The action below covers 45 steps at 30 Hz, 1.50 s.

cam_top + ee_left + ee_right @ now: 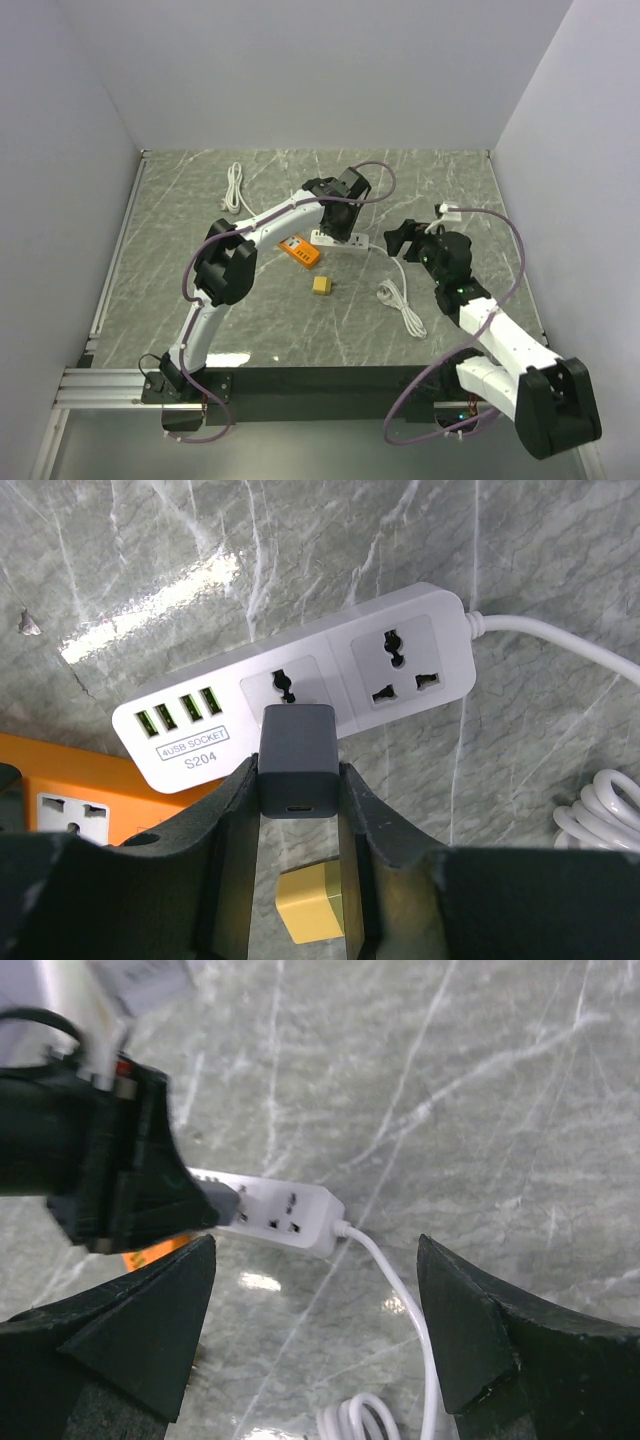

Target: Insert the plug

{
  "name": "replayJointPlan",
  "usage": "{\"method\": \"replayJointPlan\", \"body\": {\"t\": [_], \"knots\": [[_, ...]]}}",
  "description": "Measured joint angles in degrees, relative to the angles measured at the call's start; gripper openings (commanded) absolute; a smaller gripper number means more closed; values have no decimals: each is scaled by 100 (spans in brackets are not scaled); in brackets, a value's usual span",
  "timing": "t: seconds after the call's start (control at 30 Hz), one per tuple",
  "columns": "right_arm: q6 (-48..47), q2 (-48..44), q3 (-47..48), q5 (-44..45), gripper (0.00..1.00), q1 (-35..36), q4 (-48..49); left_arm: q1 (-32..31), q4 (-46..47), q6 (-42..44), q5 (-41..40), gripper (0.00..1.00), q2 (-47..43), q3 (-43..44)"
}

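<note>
The white power strip (343, 243) sits mid-frame in the top view, its left half covered by the left gripper (337, 228) clamping the grey plug (298, 750). An orange adapter (300, 253) crowds its lower left, a yellow block (321, 285) lies below, and a coiled white cable (400, 303) fills the lower right, under the wide-spread right gripper (403, 238). The table (450, 180) lies bare at upper right and bottom centre.

Overhead, two wrist close-ups (shared strip (352, 243))
</note>
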Motion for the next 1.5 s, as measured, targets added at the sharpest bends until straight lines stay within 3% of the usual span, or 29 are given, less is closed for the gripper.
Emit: {"method": "replayJointPlan", "body": {"t": [0.63,1.17,1.5], "knots": [[116,3163,1493,203,69,-20,-470,0,-125,114,184,1,-260,-339],[94,4033,2385,304,67,529,-1867,35,284,251,466,1,-885,-1036],[50,3941,2267,564,36,973,-2050,96,431,393,662,1,-1250,-1056]]}}
